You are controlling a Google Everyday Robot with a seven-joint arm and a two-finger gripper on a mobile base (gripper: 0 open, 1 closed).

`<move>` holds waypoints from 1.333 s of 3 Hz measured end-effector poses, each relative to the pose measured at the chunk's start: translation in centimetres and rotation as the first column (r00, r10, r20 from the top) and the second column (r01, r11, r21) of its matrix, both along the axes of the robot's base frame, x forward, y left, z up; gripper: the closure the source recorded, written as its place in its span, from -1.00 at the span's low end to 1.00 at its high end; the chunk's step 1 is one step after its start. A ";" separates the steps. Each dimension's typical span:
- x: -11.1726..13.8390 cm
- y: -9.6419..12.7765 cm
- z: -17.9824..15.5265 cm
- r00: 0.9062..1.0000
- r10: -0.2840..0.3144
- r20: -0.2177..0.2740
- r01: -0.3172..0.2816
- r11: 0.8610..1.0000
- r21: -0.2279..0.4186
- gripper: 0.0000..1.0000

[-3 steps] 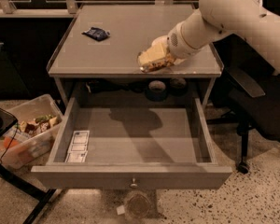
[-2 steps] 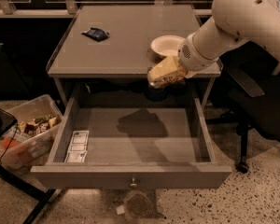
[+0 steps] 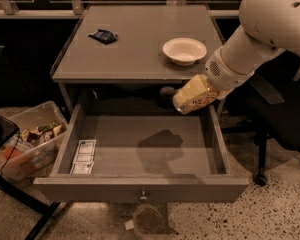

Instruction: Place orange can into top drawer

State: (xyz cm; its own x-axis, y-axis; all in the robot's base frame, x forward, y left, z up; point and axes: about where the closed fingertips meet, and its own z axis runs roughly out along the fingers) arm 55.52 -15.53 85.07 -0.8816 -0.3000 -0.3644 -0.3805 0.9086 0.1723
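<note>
The orange can (image 3: 189, 99), tan-gold with an orange-brown label, hangs tilted in the air over the back right part of the open top drawer (image 3: 140, 186). My gripper (image 3: 204, 91) is shut on the can at the end of the white arm, which comes in from the upper right. The can hides most of the fingers. The drawer is pulled fully out below the grey table (image 3: 135, 59). The can's shadow lies on the drawer floor.
A white packet (image 3: 84, 156) lies in the drawer's front left corner. A cream bowl (image 3: 184, 50) and a dark blue packet (image 3: 104, 35) sit on the table. A clear bin (image 3: 25, 144) of items stands on the floor at the left, and a black chair (image 3: 285, 114) at the right.
The arm has carried the can off the table's front right edge, forward and down over the open drawer. The bowl, covered before, now shows.
</note>
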 end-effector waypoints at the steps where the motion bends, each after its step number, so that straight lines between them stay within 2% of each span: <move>1: -0.6 -0.5 -5.0 0.995 -0.015 -0.102 0.011 0.999 -0.044 1.00; 2: -0.1 0.7 -9.3 0.987 -0.044 -0.154 0.046 0.999 0.008 1.00; 3: 1.0 4.6 -12.1 0.986 -0.050 -0.162 0.062 0.995 0.074 1.00; 4: 2.6 9.6 -14.0 0.988 -0.015 -0.151 0.034 0.992 0.125 1.00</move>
State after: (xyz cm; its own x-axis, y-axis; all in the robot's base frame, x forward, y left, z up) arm 58.10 -5.95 71.05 -0.9355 -0.2373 -0.2616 -0.3194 0.8847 0.3396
